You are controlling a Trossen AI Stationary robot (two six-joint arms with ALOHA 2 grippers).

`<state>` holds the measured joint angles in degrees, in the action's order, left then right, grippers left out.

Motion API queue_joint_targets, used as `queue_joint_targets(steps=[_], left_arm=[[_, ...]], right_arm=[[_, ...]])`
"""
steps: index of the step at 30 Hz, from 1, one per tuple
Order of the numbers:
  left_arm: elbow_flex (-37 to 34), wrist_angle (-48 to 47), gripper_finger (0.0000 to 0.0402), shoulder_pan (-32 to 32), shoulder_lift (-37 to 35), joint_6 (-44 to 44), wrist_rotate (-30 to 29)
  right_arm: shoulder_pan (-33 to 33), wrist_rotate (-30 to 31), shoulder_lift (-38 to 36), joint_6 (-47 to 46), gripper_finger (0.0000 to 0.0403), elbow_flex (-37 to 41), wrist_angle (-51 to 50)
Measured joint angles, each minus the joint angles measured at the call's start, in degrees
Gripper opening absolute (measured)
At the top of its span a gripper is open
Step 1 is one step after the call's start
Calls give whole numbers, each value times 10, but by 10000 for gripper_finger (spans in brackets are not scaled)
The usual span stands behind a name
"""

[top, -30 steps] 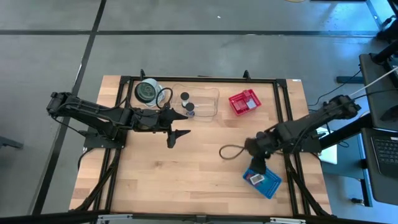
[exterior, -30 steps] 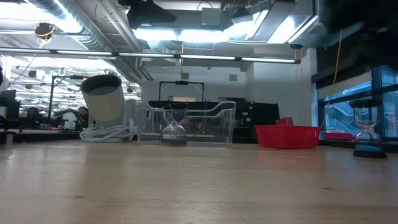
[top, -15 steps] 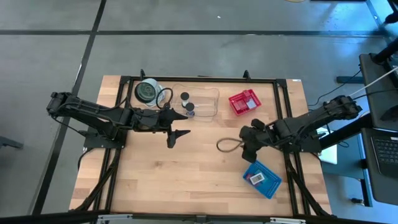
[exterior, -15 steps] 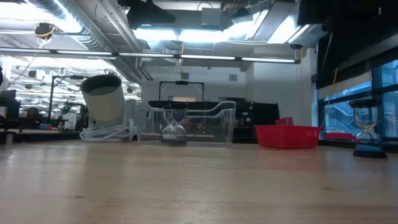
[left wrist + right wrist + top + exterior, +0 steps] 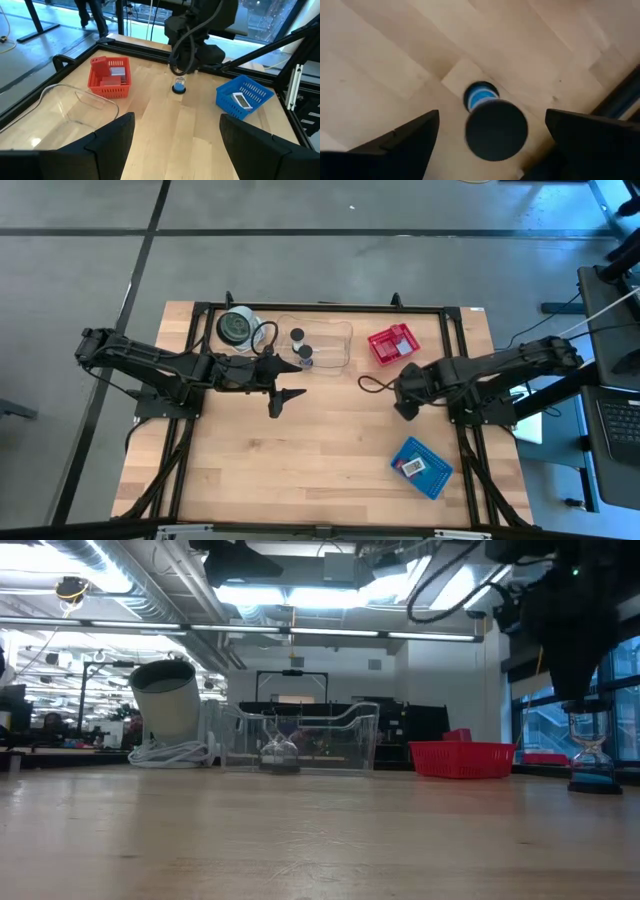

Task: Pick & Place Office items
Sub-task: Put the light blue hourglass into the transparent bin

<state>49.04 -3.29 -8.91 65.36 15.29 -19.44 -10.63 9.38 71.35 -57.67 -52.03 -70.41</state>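
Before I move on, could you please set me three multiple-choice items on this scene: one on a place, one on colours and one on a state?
1. Where does the small blue-based glass hourglass stand?
A. On the bare wooden table
B. In the red mesh basket
C. In the clear plastic tray

2. Which mesh baskets are on the table?
A. Two red
B. One red, one blue
C. One blue only

3. How do the right gripper's jaws stand?
A. Shut on the hourglass
B. Shut on a cable
C. Open, gripping nothing

Answers:
1 A: the hourglass stands on the wooden table, between the two baskets.
2 B: the red mesh basket is at the back, the blue mesh basket near the front.
3 C: the right gripper is over the hourglass, with gaps on both sides in the right wrist view.
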Motion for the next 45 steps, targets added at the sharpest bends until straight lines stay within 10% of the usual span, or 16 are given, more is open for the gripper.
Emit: queue_joint_targets(steps=[34, 45], left_arm=[[0, 0, 290, 0, 0, 5, 26], [0, 1, 290, -14, 1, -174, 39]], right_arm=[[3, -53, 0, 32, 217, 47, 52], [0, 87, 0, 104, 217, -126, 44]])
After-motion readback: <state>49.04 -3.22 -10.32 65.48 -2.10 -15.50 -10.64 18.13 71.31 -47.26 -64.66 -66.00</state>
